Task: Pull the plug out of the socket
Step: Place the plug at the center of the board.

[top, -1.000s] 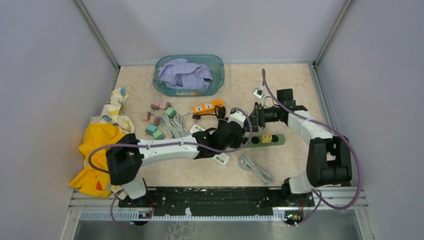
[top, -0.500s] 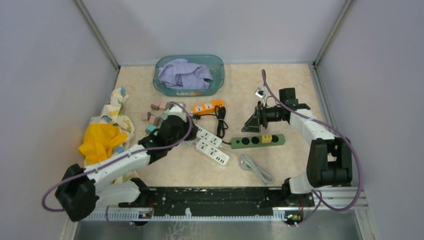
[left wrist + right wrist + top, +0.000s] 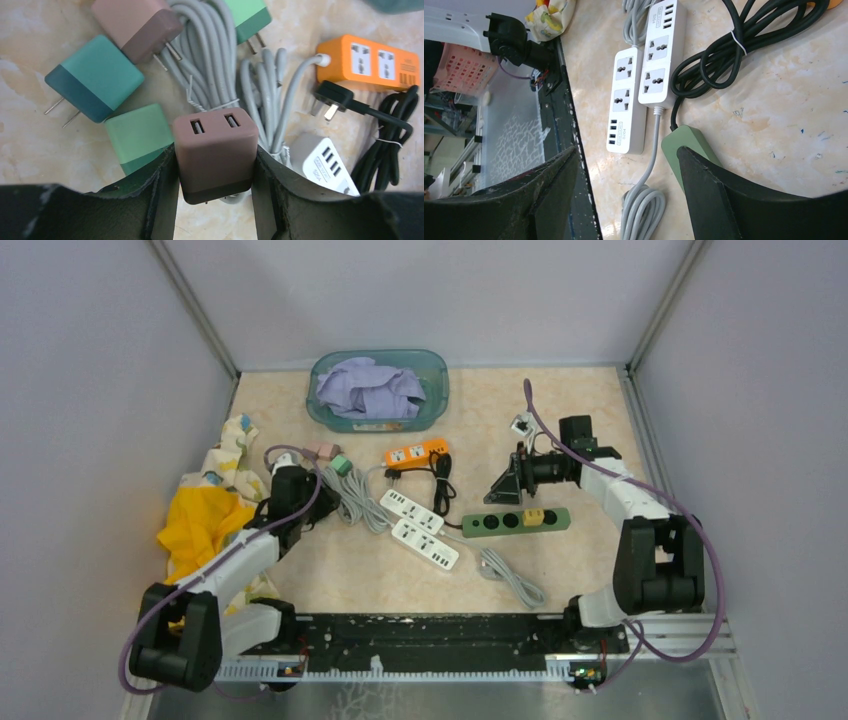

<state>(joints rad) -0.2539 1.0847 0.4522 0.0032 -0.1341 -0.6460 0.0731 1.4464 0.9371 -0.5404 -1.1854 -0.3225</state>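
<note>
We are holding the brown plug [image 3: 215, 150] well apart from the green socket strip [image 3: 515, 520].
Top view: the strip is lying crosswise on the table, nearer our right arm. Left wrist: the left jaws are pinching the plug's sides, ports facing the camera, prongs hidden. Right wrist: the right jaws are gaping empty over the strip's end.

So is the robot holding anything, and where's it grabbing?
The left end effector pinches the brown charger plug by its two sides. The right end effector is open, holding nothing.
</note>
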